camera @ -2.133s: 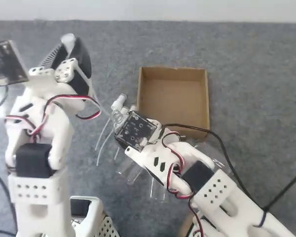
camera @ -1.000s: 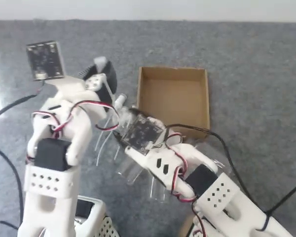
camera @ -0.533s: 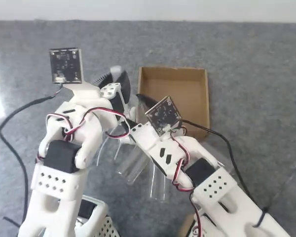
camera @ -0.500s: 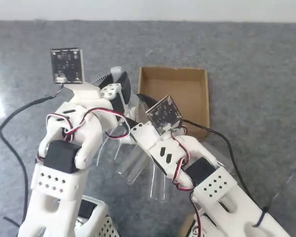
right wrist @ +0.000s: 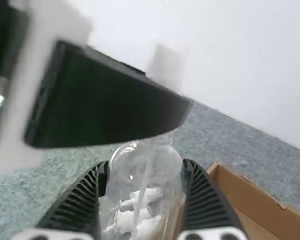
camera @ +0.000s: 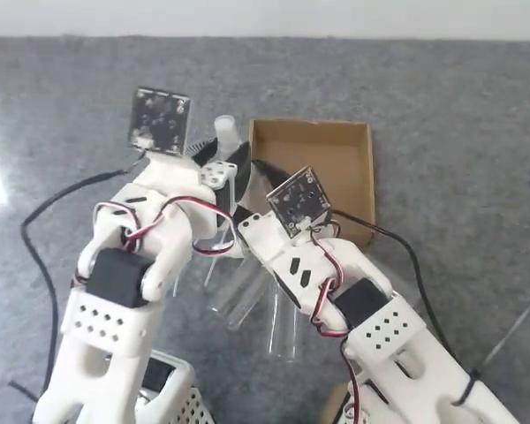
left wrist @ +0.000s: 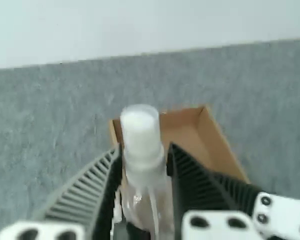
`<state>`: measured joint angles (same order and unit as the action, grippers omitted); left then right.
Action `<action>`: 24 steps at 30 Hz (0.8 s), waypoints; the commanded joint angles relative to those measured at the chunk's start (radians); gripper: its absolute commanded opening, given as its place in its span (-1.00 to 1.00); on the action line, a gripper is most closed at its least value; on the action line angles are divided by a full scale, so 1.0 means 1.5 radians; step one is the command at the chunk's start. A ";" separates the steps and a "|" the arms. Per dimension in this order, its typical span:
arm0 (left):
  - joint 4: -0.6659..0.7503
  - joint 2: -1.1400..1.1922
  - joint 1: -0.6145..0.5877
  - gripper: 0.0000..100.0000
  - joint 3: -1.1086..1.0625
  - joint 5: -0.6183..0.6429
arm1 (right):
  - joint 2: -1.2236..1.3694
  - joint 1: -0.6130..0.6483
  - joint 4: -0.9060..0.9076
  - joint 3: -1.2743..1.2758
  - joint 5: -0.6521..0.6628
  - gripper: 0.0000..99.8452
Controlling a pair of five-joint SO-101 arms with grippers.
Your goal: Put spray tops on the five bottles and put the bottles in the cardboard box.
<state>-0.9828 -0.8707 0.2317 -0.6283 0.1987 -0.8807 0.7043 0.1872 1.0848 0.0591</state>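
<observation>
**Inside right gripper: clear bottle, clamped at its body**

Left gripper, higher up the bottle, is opening around the white spray top at its neck. Cardboard box sits just beyond both grippers. Spare bottles lie on grey carpet beneath the right arm.

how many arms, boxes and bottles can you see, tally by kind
robot arms: 2, left arm and right arm
cardboard box: 1
upright bottle, gripped by right claw: 1
bottles lying on the carpet: 2 in plain sight; the arms may hide more
total: 6
</observation>
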 commanded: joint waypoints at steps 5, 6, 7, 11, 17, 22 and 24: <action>-0.040 -0.008 0.001 -0.71 0.095 -0.005 | -0.007 -0.008 -0.021 -0.003 0.012 -0.99; -0.057 -0.008 0.002 -0.71 0.118 -0.005 | -0.007 -0.008 -0.021 -0.003 0.012 -0.99; -0.075 -0.008 0.003 -0.69 0.144 -0.005 | -0.007 -0.008 -0.021 -0.003 0.012 -0.99; -0.146 -0.008 -0.001 -0.57 0.233 -0.007 | -0.006 -0.011 -0.021 -0.003 0.012 -0.99; -0.227 -0.029 -0.079 -0.53 0.265 -0.008 | -0.006 -0.013 -0.021 -0.006 0.013 -0.99; -0.214 -0.175 -0.154 -0.53 0.122 -0.025 | -0.005 -0.036 -0.018 -0.051 0.011 -0.99; -0.178 -0.239 -0.157 -0.52 0.005 -0.070 | 0.003 -0.047 -0.013 -0.083 0.010 -0.99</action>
<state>-1.3126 -1.1055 0.0123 -0.4304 0.1619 -0.8807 0.6628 0.1795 1.0710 0.0637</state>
